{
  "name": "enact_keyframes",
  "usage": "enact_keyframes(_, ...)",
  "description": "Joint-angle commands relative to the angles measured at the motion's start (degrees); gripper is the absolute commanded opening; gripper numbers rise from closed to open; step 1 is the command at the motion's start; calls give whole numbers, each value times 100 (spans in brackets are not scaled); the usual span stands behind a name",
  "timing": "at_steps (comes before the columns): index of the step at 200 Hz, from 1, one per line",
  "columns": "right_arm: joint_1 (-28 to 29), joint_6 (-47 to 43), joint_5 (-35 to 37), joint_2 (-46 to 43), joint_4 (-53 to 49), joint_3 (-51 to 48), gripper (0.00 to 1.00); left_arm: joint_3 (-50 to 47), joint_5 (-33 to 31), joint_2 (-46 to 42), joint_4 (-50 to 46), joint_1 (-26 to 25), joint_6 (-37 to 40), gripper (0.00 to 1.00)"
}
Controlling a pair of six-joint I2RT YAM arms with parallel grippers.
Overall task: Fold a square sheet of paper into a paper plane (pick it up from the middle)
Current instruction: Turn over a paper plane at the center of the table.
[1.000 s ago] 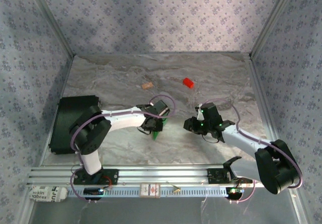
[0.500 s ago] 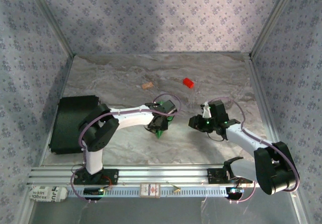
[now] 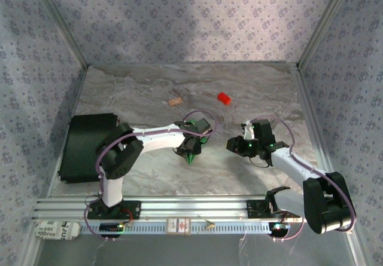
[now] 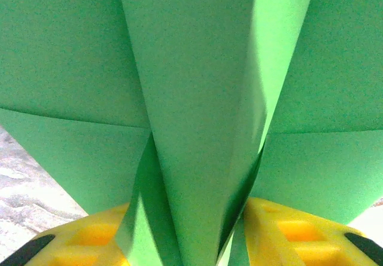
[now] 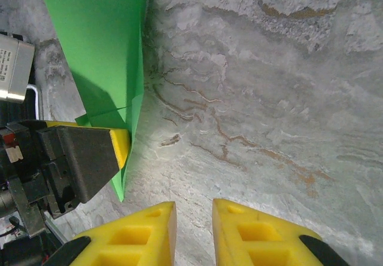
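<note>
Notably, the left hand point(image 3: 190, 147) had its yellow fingers point(image 4: 90, 236) standing part-way apart, with the centre fold of the green paper plane point(image 4: 197, 98) running down between them. Whether they pressed on the fold or merely flanked it I could not tell. The plane's flat wings spread out to either side beyond the fingers. In the right wrist view its pointed green wedge showed against the grey marbled surface point(image 5: 269, 98), one finger of the left hand close against its edge. From above, the plane's tip poked out just below the left hand, near the middle of the surface. The right hand point(image 5: 194, 212) hovered near it to the right, apart from the paper, its fingers a narrow gap apart and holding nothing. Farther back lay a small red block point(image 3: 224, 98) and a tiny tan piece point(image 3: 175, 101), well apart from both hands. A black box point(image 3: 84, 146) sat at the left edge.
</note>
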Motion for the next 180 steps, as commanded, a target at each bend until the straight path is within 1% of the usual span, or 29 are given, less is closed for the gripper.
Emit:
enact_keyframes(1,-113,-246,86,-232,-511,129,24,159,56,-184,-127,-37,-18,43)
enact_keyframes(28,-400,-452,260,-546,-1000,269,26,193,11,-321,-135,-37,10,45)
enact_keyframes(85,-1091,-656,322,-964,-1524,472,29,26,-90,-675,-66,-37,62,47)
enact_keyframes(102,-1180,-724,521,-1052,-1665,573,30,-49,-125,-851,-30,-33,93,47)
enact_keyframes(116,-1216,-821,836,-1135,-1809,714,33,-134,-163,-1058,54,-37,164,47)
enact_keyframes(129,-1227,-924,1233,-1240,-1905,881,41,-239,-316,-1299,146,-29,310,50)
enact_keyframes(141,-1229,-1055,1693,-1337,-1975,1046,53,-388,-546,-1581,241,21,511,52)
enact_keyframes(152,-1194,-1201,2279,-1404,-1929,1156,63,-579,-681,-1840,427,127,779,51)
enact_keyframes(170,-1095,-1347,3357,-1461,-1542,1146,73,-933,-835,-2315,694,453,1213,52)
enact_keyframes(173,-1069,-1406,3509,-1461,-1448,1118,82,-995,-834,-2397,759,516,1314,52)
enact_keyframes(178,-1049,-1513,3743,-1460,-1236,1038,90,-1138,-840,-2528,890,635,1498,53)
enact_keyframes(180,-1045,-1553,3809,-1456,-1131,998,96,-1189,-852,-2577,948,680,1562,54)
